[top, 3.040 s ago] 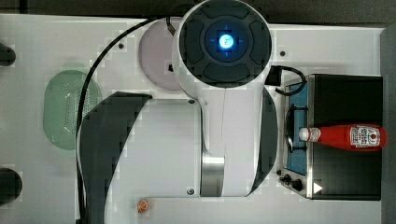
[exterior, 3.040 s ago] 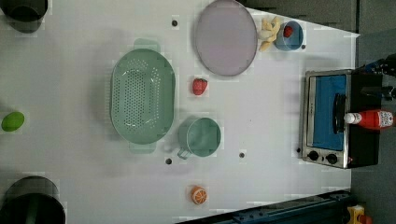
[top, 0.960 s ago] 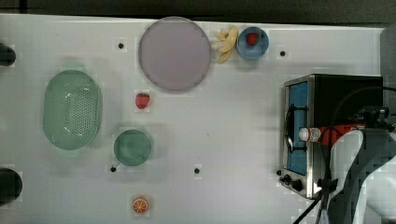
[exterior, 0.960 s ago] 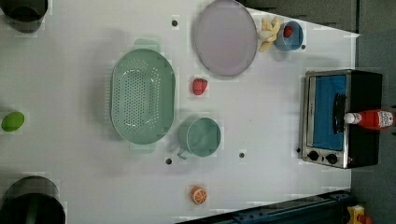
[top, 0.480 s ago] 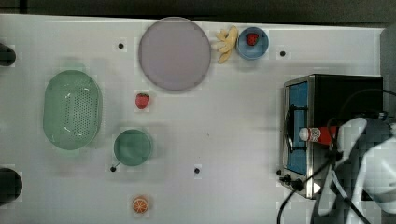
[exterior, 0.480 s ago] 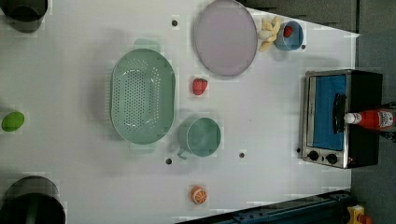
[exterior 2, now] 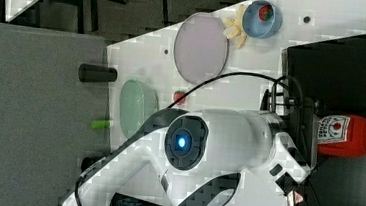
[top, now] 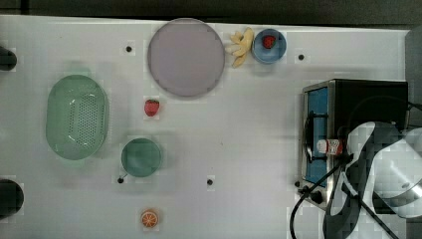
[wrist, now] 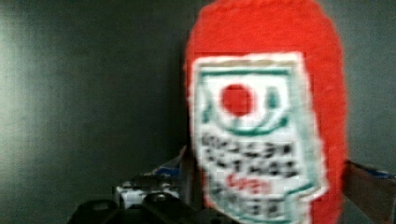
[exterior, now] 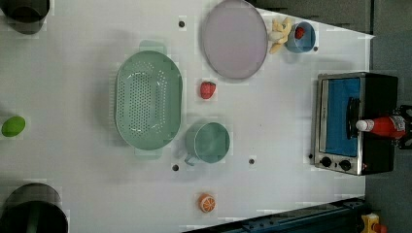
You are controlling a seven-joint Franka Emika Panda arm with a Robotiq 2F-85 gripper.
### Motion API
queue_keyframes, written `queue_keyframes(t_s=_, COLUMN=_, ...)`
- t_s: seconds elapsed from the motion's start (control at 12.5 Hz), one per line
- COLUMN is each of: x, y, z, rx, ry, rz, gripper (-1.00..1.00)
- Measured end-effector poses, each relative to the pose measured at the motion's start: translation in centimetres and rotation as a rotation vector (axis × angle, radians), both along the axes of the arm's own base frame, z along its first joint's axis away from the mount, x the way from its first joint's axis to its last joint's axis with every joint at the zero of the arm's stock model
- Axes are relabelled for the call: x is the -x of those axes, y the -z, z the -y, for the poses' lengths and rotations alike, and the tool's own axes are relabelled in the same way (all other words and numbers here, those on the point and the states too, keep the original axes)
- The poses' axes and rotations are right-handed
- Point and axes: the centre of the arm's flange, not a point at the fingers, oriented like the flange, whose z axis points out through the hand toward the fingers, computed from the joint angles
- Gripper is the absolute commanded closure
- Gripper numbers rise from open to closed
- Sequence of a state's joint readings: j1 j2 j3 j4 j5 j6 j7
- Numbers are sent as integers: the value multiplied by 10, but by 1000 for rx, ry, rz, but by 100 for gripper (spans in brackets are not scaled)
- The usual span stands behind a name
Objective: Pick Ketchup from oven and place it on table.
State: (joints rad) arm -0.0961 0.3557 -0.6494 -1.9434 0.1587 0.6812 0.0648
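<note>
the ketchup (wrist: 266, 116) label's print is too blurred to read.

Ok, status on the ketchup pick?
Gripper open, at the ketchup. Ketchup lying on top of the oven, not gripped yet. Nothing in the way.

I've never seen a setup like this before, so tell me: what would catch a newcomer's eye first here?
Probably the big white robot arm, leaning over the black oven at the top view's right, where a red ketchup bottle lies on the oven's roof and looms large in the wrist view. After that, the white table with its bright bits: a green colander, a lilac plate and a lone strawberry.
</note>
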Motion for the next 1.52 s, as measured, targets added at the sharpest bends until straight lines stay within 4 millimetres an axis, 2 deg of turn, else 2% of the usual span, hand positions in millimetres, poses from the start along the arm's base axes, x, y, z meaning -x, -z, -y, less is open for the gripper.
queue_keyframes(t_s=0.16, x=-2, y=1, z=0, rx=-7, ry=9, rz=12, gripper=-43)
queue_keyframes(t_s=0.24, x=1, y=3, z=2, rx=-6, ry=15, rz=6, gripper=-29)
queue_keyframes(t_s=0.32, x=2, y=2, z=4, rx=-3, ry=19, rz=11, gripper=-29)
queue_keyframes(t_s=0.48, x=-3, y=-9, z=-3, rx=0, ry=-6, rz=22, gripper=-29)
queue_keyframes(t_s=0.64, x=-11, y=-22, z=1, rx=8, ry=-3, rz=54, gripper=-29)
queue_keyframes(t_s=0.88, x=-21, y=-55, z=6, rx=42, ry=-88, rz=6, gripper=-29)
queue_keyframes(t_s=1.04, x=-28, y=-94, z=-7, rx=9, ry=-136, rz=-5, gripper=-29)
queue_keyframes(t_s=1.12, x=-33, y=-120, z=-21, rx=-31, ry=-156, rz=2, gripper=-29)
queue_keyframes(t_s=1.2, x=-39, y=-155, z=-39, rx=-52, ry=-196, rz=24, gripper=-29)
queue_keyframes(t_s=1.36, x=-54, y=-232, z=-99, rx=-65, ry=-324, rz=121, gripper=-29)
queue_keyframes(t_s=1.52, x=-63, y=-293, z=-172, rx=-65, ry=-482, rz=180, gripper=-29)
